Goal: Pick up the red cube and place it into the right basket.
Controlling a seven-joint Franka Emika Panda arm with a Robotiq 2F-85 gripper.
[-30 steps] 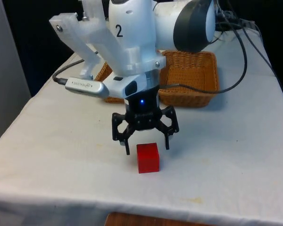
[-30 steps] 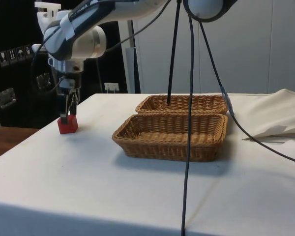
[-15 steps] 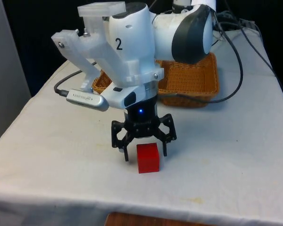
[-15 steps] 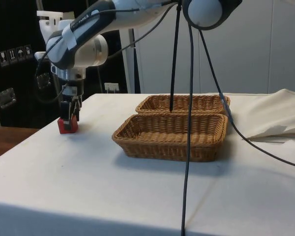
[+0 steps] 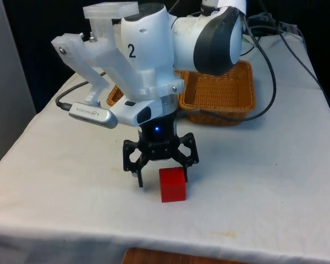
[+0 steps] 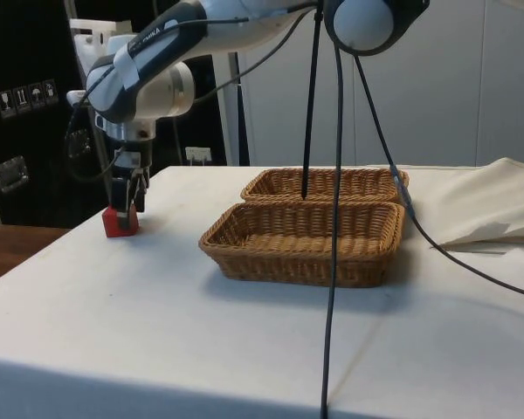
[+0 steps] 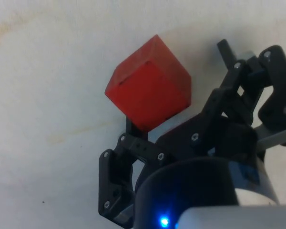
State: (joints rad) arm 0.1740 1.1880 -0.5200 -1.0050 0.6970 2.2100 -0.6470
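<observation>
I am at the grasp itself, so the thing to get right is centring: my claw [image 5: 160,168] hangs low over the table [image 5: 275,181], and the red cube [image 5: 172,184] sits just below and a little ahead of my fingertips rather than squarely between them. In the wrist view the red cube [image 7: 148,90] lies nearly square to my fingers [image 7: 115,179], with its flat sides facing them, so I judge I should come forward over it and stay lined up with two flat faces before sinking, otherwise closing could pinch an edge and spin it away across the cloth. My claw stands spread wide, wider than the cube, and it holds nothing. One fingertip looks very near the cube's back face, but I cannot tell whether it touches. From the side, my claw [image 6: 125,197] is right above the cube [image 6: 120,222], which rests flat near the table's edge. The two baskets [image 6: 306,236] stand side by side well behind me, so the carry comes only after a firm, level grip.
</observation>
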